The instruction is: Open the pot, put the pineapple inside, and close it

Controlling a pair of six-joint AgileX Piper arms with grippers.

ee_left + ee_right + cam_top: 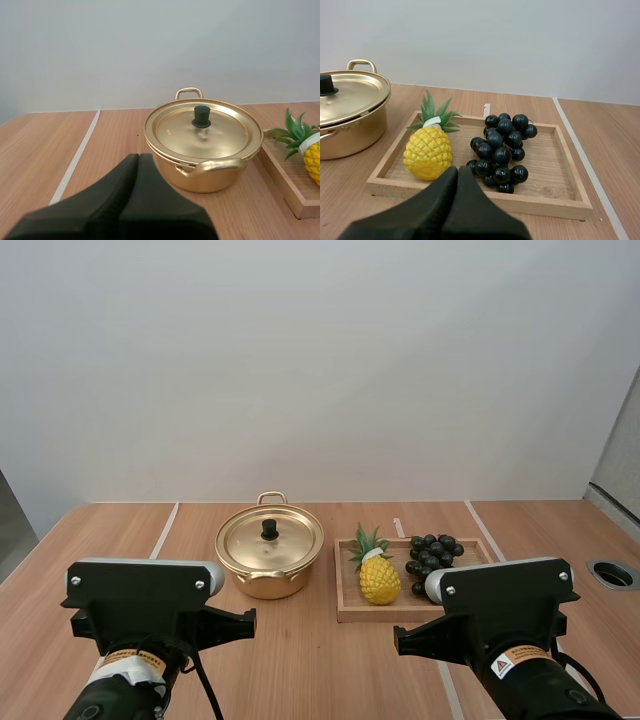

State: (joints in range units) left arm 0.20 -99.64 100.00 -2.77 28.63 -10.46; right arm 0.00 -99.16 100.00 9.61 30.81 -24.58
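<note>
A gold pot (269,558) (205,150) (347,120) stands on the table with its lid (202,129) on; the lid has a black knob (201,116). To its right a wooden tray (352,612) (555,197) holds a yellow pineapple (379,578) (428,152) with green leaves. My left gripper (139,157) is shut, its fingers together as one wedge, short of the pot's near handle. My right gripper (457,170) is shut too, just before the tray's near rim by the pineapple.
A bunch of dark grapes (432,557) (502,150) lies in the tray to the right of the pineapple. White lines (163,530) cross the wooden table. A round hole (613,574) sits near the table's right edge.
</note>
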